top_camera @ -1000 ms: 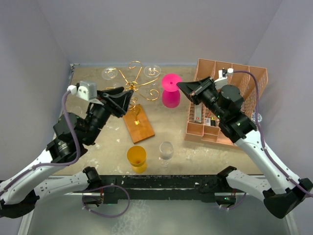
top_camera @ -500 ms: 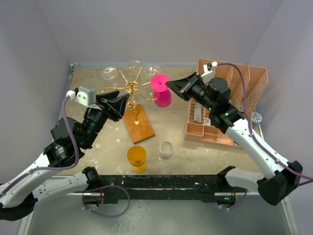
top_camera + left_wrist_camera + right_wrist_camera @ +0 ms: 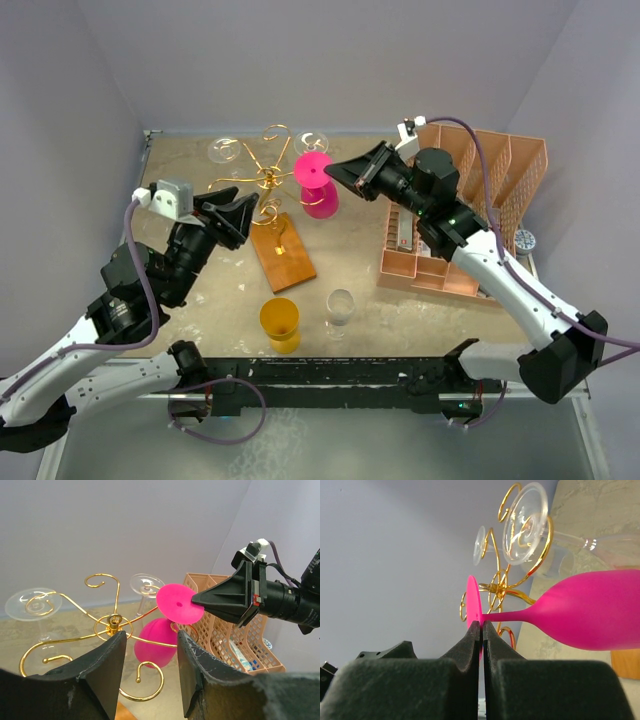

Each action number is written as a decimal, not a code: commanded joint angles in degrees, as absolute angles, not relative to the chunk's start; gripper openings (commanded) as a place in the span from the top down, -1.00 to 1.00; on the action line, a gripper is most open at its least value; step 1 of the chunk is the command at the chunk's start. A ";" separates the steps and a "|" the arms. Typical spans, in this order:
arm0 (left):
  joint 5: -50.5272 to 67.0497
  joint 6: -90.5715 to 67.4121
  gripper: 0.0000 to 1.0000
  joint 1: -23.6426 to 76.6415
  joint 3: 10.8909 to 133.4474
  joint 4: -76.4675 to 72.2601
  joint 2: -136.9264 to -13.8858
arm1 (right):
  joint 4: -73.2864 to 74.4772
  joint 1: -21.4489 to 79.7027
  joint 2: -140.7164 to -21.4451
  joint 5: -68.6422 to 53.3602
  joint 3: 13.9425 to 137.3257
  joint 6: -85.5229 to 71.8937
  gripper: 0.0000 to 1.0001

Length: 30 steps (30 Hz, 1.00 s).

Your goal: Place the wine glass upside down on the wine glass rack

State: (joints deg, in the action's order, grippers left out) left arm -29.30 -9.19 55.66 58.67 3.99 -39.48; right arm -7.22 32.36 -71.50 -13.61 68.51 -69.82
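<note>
Firmly, right fingers (image 3: 462, 652) pinch the round foot of the pink wine glass (image 3: 590, 610); left fingers (image 3: 105, 672) gape.

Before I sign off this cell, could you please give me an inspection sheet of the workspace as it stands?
Surface: mottled beige tabletop; no spills seen.
Job's things: gold wire wine glass rack on brown wooden base; opaque pink wine glass foot up, tilted, beside a rack arm; whether hooked, cannot tell.
Clutter: two clear glasses hanging on rack; amber tumbler; small clear stemmed glass; salmon-pink slotted organizer.
Grippers: right gripper shut on pink glass's foot rim; left gripper open, empty, near rack.
Cables: left wrist cable, right wrist cable; no snag seen.
Surroundings: plain grey walls; round speckled object beside organizer's right side.
</note>
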 commanded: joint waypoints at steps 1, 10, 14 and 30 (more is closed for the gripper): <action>-30.35 -7.91 0.15 55.94 58.58 2.97 -38.84 | -10.41 32.89 -72.03 -17.61 72.77 -67.59 1.00; -30.50 -7.91 0.14 55.98 58.97 2.72 -39.00 | -6.55 34.16 -74.23 -21.68 75.86 -65.40 1.00; -30.02 -7.90 0.14 55.96 58.98 2.44 -39.32 | -5.01 34.67 -74.29 -22.80 75.94 -64.52 1.00; -30.76 -7.68 0.14 55.91 58.50 -1.84 -39.48 | -1.47 34.96 -68.48 -21.01 72.58 -65.81 1.00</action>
State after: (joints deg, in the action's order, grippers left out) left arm -30.24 -9.17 55.66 58.57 3.18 -39.48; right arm 0.30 34.61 -72.88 -21.08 73.14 -65.34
